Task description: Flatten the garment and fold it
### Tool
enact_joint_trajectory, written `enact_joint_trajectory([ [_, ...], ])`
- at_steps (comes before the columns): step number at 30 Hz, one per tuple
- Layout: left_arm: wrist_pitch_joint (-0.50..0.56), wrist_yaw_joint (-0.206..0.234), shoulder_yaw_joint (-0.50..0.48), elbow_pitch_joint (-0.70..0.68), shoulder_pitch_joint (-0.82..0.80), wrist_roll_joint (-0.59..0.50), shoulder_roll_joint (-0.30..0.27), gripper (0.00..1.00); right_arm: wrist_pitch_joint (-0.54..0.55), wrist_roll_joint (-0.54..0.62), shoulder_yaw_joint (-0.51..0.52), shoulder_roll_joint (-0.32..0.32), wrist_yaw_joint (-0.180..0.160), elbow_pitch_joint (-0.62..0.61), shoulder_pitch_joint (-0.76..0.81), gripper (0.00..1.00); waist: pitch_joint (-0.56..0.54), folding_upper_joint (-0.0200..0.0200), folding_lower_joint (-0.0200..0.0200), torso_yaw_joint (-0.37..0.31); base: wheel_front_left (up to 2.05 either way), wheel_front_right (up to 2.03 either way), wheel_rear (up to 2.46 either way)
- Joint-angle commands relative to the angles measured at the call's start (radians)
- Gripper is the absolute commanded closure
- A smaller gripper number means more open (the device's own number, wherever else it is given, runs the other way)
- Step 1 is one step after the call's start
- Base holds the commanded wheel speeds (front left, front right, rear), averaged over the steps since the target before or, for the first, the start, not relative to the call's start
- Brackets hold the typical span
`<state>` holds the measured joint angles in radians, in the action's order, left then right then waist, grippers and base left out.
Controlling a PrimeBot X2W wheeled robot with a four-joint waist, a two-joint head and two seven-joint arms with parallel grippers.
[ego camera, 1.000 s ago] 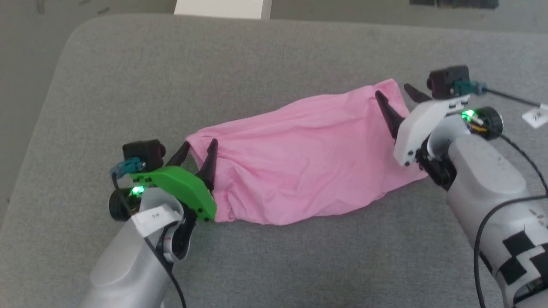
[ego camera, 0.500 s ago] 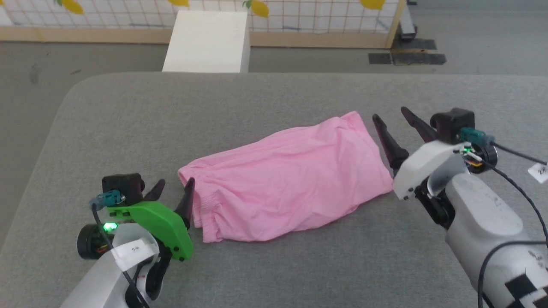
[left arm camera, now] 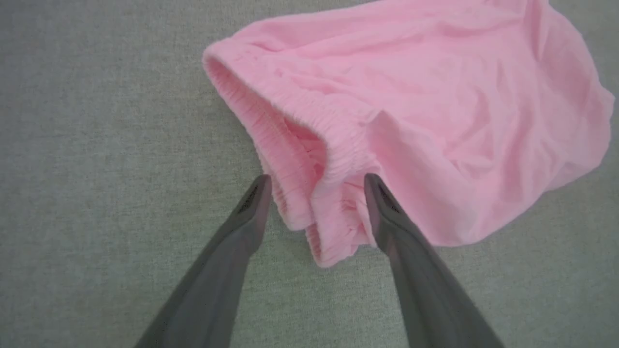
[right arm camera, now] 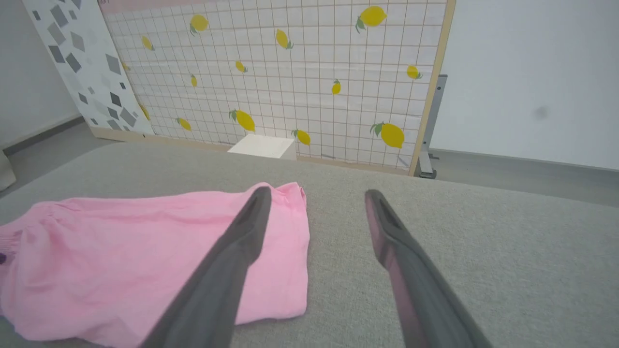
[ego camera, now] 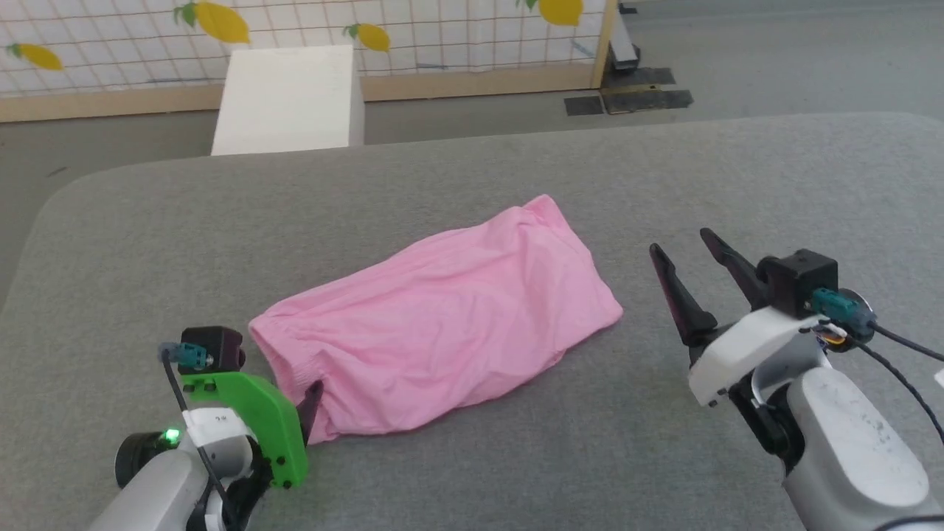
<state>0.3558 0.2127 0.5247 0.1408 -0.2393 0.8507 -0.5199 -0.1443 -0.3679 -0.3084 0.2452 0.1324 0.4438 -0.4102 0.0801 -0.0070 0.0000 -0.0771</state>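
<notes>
Pink garment (ego camera: pixel 442 324) (seemingly folded) lies on grey surface (ego camera: pixel 472 184).

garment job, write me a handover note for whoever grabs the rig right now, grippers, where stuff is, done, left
Left gripper: open, fingers either side of the gathered end of the garment, not clamped.
Right gripper: open, holding nothing, apart from the other end.
The garment: a compact wrinkled oblong on the grey padded surface, nothing holding it.
Done: it looks doubled over, layers showing at the gathered end.
To do: check the fold, smooth wrinkles, fold again if needed.
</notes>
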Motion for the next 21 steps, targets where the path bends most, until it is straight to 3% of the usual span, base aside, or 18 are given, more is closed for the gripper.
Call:
enact_joint_trajectory([
  [1, 0.011, -0.005, 0.002, 0.016, -0.005, 0.006, -0.01, 0.0, 0.017, 0.015, 0.015, -0.009, -0.002, -0.042, 0.032, 0.0, 0.01, 0.007, 0.0, -0.025, 0.0, 0.0, 0.0],
  [6, 0.062, -0.021, 0.015, 0.079, -0.023, 0.031, -0.004, 0.0, 0.095, 0.052, 0.065, -0.031, -0.002, -0.194, 0.118, 0.0, 0.031, 0.007, 0.0, -0.05, 0.0, 0.0, 0.0],
  [13, 0.169, -0.053, 0.07, 0.174, -0.064, 0.047, 0.016, 0.0, 0.161, 0.081, 0.106, -0.053, -0.002, -0.318, 0.174, 0.0, 0.064, 0.007, 0.0, -0.064, 0.0, 0.0, 0.0],
  [14, 0.194, -0.067, 0.086, 0.201, -0.071, 0.053, 0.026, 0.41, 0.174, 0.083, 0.114, -0.057, -0.002, -0.337, 0.182, 0.0, 0.07, 0.007, 0.0, -0.067, 0.0, 0.0, 0.0],
  [15, 0.208, -0.076, 0.095, 0.213, -0.072, 0.057, 0.033, 0.97, 0.18, 0.084, 0.118, -0.058, -0.002, -0.345, 0.186, 0.0, 0.072, 0.007, 0.0, -0.069, 0.0, 0.0, 0.0],
  [21, 0.215, -0.108, 0.12, 0.241, -0.078, 0.062, 0.059, 1.0, 0.224, 0.073, 0.138, -0.059, -0.002, -0.371, 0.197, 0.0, 0.076, 0.007, 0.0, -0.065, 0.0, 0.0, 0.0],
])
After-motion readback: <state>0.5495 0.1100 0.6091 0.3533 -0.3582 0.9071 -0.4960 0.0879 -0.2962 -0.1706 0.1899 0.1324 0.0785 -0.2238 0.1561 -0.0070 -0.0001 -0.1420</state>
